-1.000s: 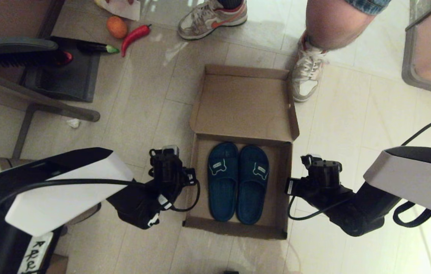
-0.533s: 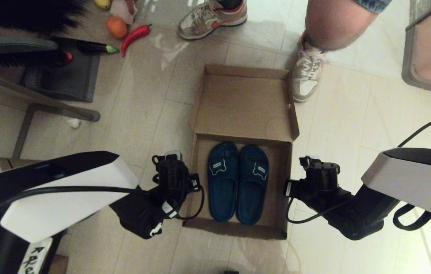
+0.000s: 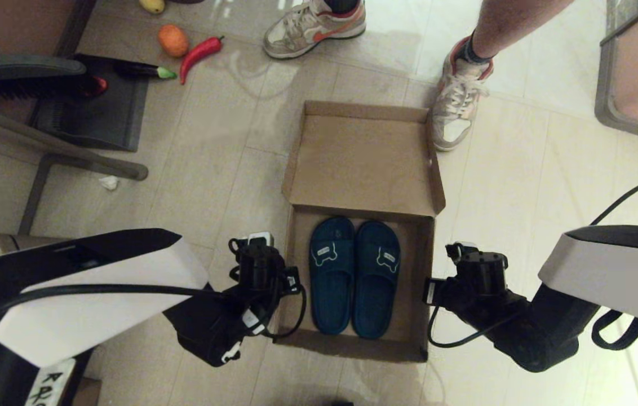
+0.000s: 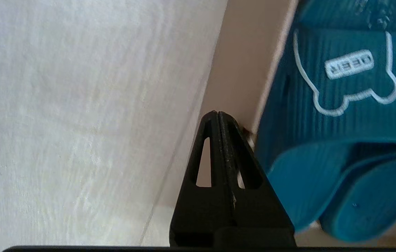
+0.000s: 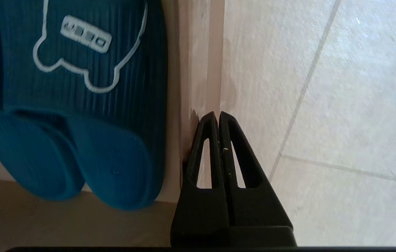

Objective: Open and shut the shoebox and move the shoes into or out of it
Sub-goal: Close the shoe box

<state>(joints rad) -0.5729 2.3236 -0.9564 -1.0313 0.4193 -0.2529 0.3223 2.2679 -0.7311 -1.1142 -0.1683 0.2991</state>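
You have the shoebox (image 3: 361, 225) in the middle of the head view, its lid (image 3: 363, 160) thrown back flat toward the top of the frame and the shoes (image 3: 354, 276) lying side by side inside the tray, toes toward the lid hinge. The left gripper (image 4: 218, 117) sits at the lower centre-left of the head view, just outside the tray's left wall, with its two fingers pressed together on nothing. The right gripper (image 5: 218, 117) mirrors it at the lower centre-right, beside the right wall, fingers likewise closed on nothing. A person's sneakers (image 3: 457, 107) stand at the top of the frame, one just beside the lid's far right corner.

Judging by the shoes already in the tray, the step in hand looks like either lifting them out or swinging the lid over. If you go for a shoe, part the fingers before you cross the wall, clear the cardboard edge, then come down on the strap with the pale outline (image 4: 350, 80), which should give the firmest bite. If you close the lid instead, reach to its far edge and lift from both side flaps evenly, so the hinge folds straight. Watch the sneaker near that corner.
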